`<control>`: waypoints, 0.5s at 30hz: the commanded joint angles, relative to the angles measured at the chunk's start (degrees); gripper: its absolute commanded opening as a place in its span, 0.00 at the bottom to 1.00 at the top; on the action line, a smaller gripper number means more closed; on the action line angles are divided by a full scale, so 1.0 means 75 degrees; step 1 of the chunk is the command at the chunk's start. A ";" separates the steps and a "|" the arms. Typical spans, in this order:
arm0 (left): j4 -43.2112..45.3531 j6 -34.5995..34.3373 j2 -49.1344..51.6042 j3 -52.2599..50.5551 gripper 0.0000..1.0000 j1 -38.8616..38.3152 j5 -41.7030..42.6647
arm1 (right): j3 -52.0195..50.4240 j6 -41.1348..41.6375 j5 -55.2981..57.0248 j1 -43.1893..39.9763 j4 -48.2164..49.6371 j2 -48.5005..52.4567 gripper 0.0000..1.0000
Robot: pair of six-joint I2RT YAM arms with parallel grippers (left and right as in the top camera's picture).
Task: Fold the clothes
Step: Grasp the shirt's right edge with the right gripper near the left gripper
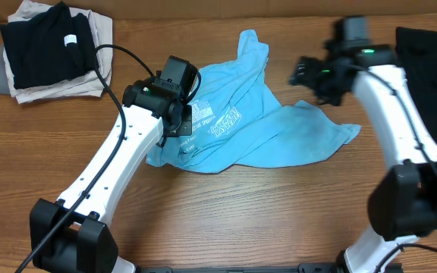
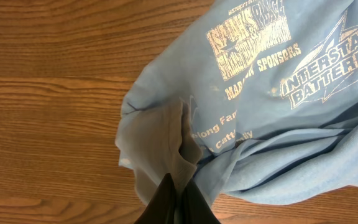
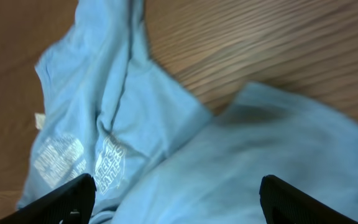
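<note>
The clothes are one light blue T-shirt lying crumpled in the middle of the wooden table, with white print facing up. My left gripper is at the shirt's left edge. In the left wrist view, this gripper is shut on a bunched fold of the T-shirt, which rises slightly off the table. My right gripper hovers over the shirt's upper right part. In the right wrist view, its black fingers stand wide apart above the blue T-shirt, so the right gripper is open and holds nothing.
A stack of folded garments sits at the back left, a black one on top of beige ones. A dark cloth lies at the back right behind my right arm. Bare wood table runs along the front.
</note>
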 commanded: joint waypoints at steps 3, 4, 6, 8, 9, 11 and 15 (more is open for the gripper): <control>-0.0143 -0.0134 0.0017 0.0070 0.04 0.0044 0.0067 | -0.0041 0.1244 0.1816 0.0758 0.0023 0.0889 0.87; -0.0172 -0.0134 0.0017 0.0070 0.04 0.0044 0.0064 | -0.0041 0.1364 0.1813 0.0769 0.0026 0.1043 0.87; -0.0178 -0.0131 0.0017 0.0070 0.04 0.0044 0.0064 | -0.0041 0.1504 0.1795 0.0769 0.0003 0.1329 0.85; -0.0163 -0.0131 0.0017 0.0070 0.04 0.0044 0.0064 | -0.0041 0.1521 0.1795 0.0717 -0.0041 0.1553 0.82; -0.0160 -0.0134 0.0017 0.0070 0.04 0.0044 0.0064 | -0.0041 0.1518 0.1795 0.0699 -0.0035 0.1644 0.82; -0.0131 -0.0137 0.0017 0.0070 0.04 0.0044 0.0067 | -0.0041 0.1515 0.1795 0.0682 0.0064 0.1763 0.78; -0.0017 -0.0137 0.0017 0.0070 0.04 0.0044 0.0067 | -0.0041 0.1483 0.1798 0.0682 0.0329 0.1862 0.73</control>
